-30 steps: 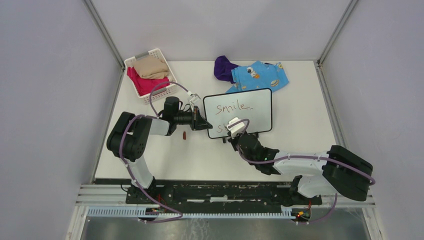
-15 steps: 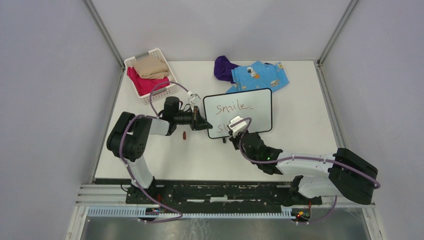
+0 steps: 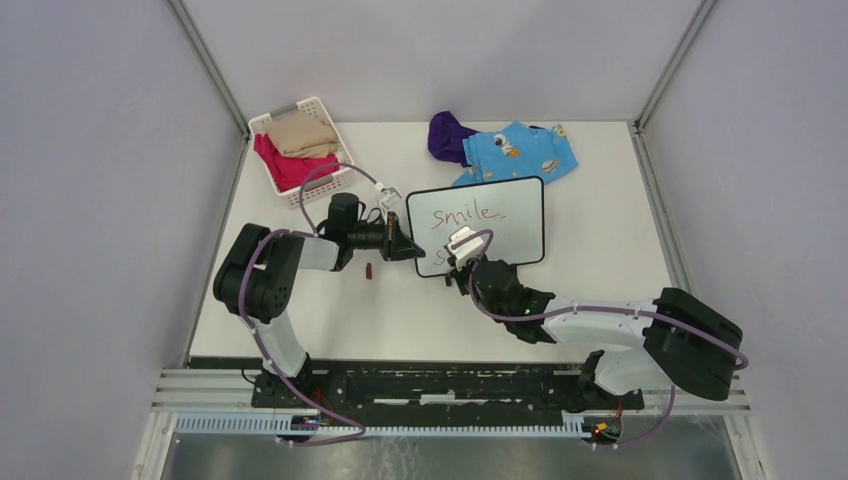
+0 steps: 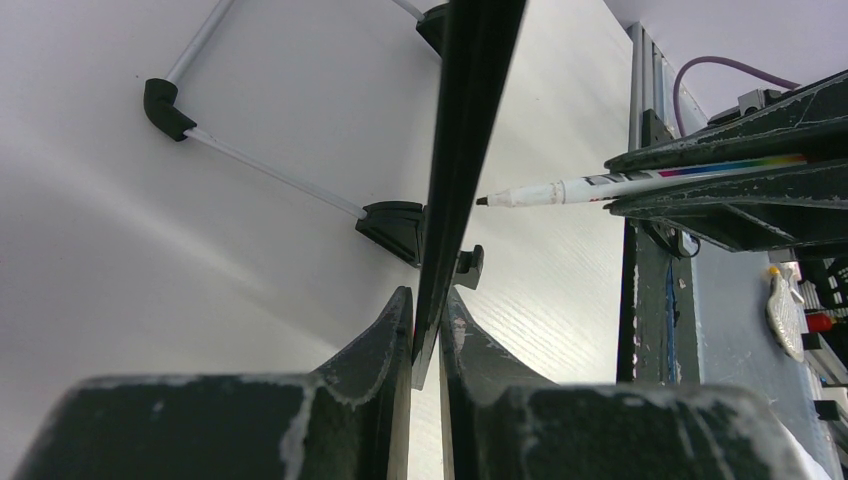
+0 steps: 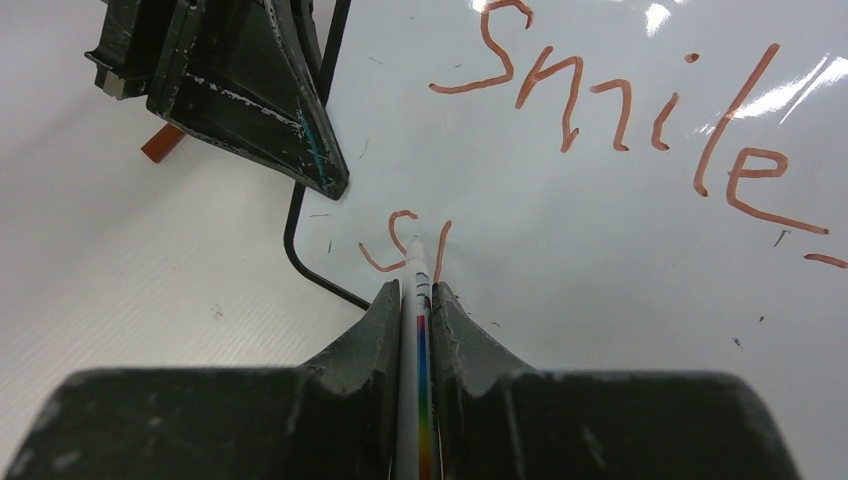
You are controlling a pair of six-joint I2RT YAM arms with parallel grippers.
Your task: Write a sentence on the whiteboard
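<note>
The whiteboard (image 3: pixel 505 235) stands tilted on the table, its thin black frame seen edge-on in the left wrist view (image 4: pixel 465 130). My left gripper (image 3: pixel 408 247) (image 4: pixel 427 300) is shut on the board's left edge. The sentence (image 3: pixel 462 212) reads "Smile" (image 5: pixel 620 100) on the top line; below it are an "s" (image 5: pixel 395 240) and one stroke. My right gripper (image 3: pixel 461 258) (image 5: pixel 417 292) is shut on a white marker (image 5: pixel 415 272) (image 4: pixel 560 190) with a rainbow stripe. Its tip touches the board (image 5: pixel 600 250) right by that stroke.
A reddish-brown marker cap (image 3: pixel 369 270) (image 5: pixel 160 143) lies on the table beneath my left gripper. A white slatted basket (image 3: pixel 322 183) holding folded clothes sits at the back left. A purple cloth (image 3: pixel 448 135) and a blue patterned garment (image 3: pixel 520 150) lie behind the board.
My right gripper with the marker has shifted slightly left and up along the board's lower line. The left gripper and the board have not moved.
</note>
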